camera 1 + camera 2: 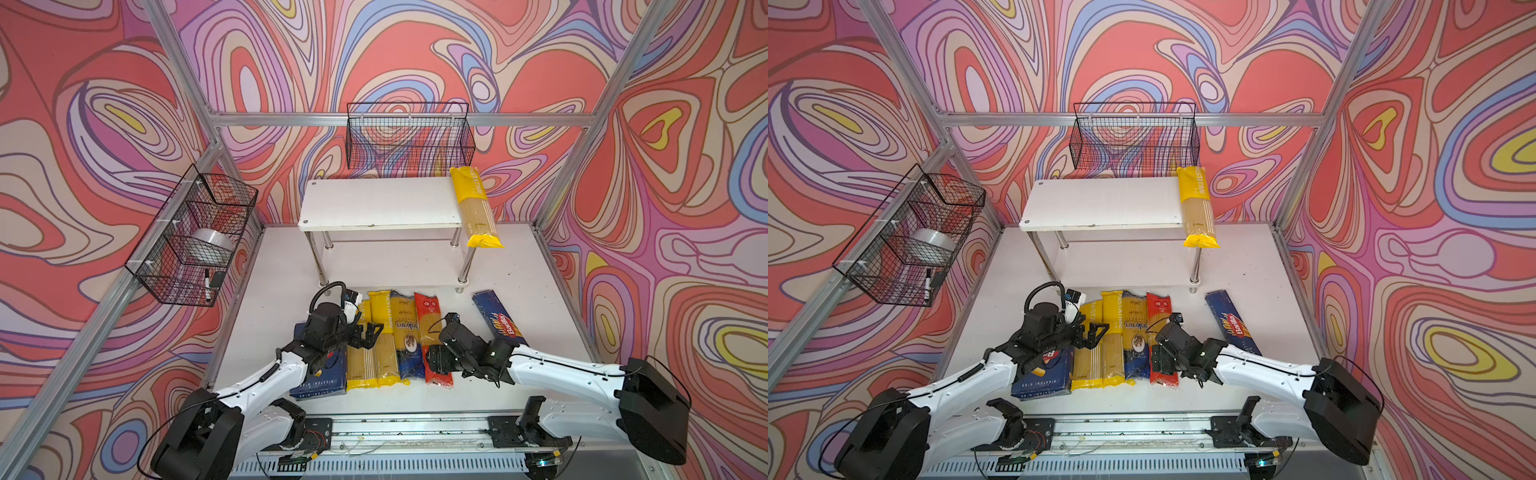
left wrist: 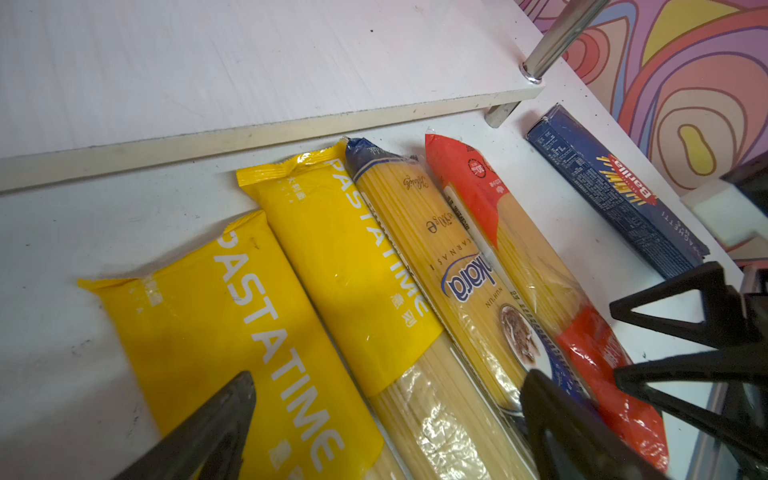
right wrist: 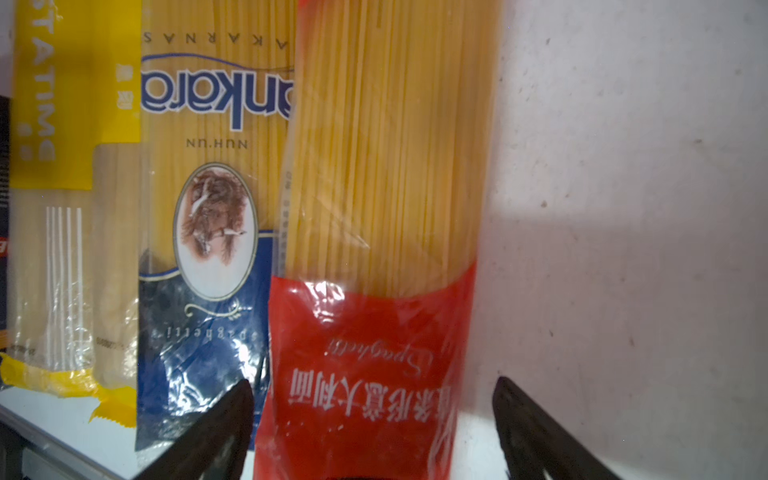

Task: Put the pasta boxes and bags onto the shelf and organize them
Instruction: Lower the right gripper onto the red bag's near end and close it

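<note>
On the bench (image 1: 515, 270), by the shelf (image 1: 374, 203), the right claw (image 3: 372, 382) is wide open, one finger each side of the red bag (image 3: 370, 324), gripping nothing. The left claw (image 2: 388, 374) hangs open above a yellow bag (image 2: 357, 291). A second yellow bag (image 1: 473, 203) lies on the shelf top.

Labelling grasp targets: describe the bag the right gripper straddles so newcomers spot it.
In front of the white two-tier shelf lies a row of long pasta bags. The red spaghetti bag ends that row on the side of the right gripper. Only it has red ends and a clear middle.
</note>
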{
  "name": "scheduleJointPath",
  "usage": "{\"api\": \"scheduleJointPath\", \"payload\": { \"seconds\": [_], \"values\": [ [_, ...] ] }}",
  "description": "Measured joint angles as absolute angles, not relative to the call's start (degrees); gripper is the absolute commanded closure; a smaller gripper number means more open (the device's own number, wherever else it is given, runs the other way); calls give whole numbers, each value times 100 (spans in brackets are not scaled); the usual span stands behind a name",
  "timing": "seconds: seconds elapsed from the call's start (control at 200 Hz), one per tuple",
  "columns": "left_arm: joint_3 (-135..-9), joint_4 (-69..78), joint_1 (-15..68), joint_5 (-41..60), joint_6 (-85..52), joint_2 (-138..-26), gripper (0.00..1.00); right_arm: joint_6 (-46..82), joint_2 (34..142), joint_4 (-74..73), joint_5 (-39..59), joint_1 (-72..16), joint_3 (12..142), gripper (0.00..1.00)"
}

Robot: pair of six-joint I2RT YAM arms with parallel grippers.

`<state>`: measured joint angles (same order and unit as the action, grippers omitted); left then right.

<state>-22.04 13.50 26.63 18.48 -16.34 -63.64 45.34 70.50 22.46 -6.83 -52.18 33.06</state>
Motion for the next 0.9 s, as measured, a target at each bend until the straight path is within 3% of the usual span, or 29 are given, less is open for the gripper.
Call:
{"api": "scheduleJointPath", "payload": {
  "seconds": [0.896],
  "values": [
    [-2204, 1317, 2663, 1990, -1660, -6114, 0, 4515, 7555, 1741, -928, -5223, 3175, 2]
  ]
}}
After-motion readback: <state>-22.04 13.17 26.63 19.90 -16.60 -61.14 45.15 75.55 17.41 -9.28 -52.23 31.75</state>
